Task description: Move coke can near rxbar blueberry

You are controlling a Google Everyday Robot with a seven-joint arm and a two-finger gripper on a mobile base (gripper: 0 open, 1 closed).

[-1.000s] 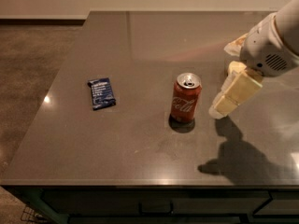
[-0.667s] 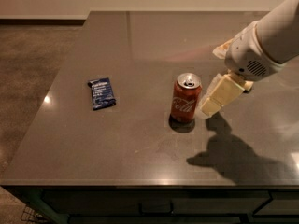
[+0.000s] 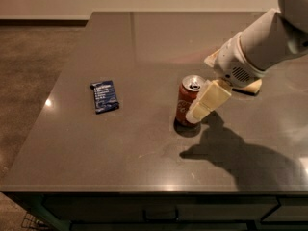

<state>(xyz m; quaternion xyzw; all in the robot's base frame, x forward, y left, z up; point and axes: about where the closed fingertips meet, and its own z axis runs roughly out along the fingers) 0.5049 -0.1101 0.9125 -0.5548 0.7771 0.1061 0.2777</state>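
Observation:
The red coke can (image 3: 186, 100) stands upright near the middle of the dark table (image 3: 144, 47). The dark blue rxbar blueberry (image 3: 105, 96) lies flat to the can's left, well apart from it. My gripper (image 3: 199, 110) reaches in from the upper right. One pale finger (image 3: 210, 100) is in front of the can's right side, its tip near the can's lower half. The other finger is partly hidden.
A pale yellow sponge (image 3: 250, 86) lies behind my arm, mostly hidden. The arm's shadow falls on the table to the front right. The table's front edge (image 3: 144, 189) runs along the bottom, and the floor (image 3: 33, 66) lies to the left.
My gripper has moved left and down toward the can, from beside it to in front of its right side. The can and the bar have not moved.

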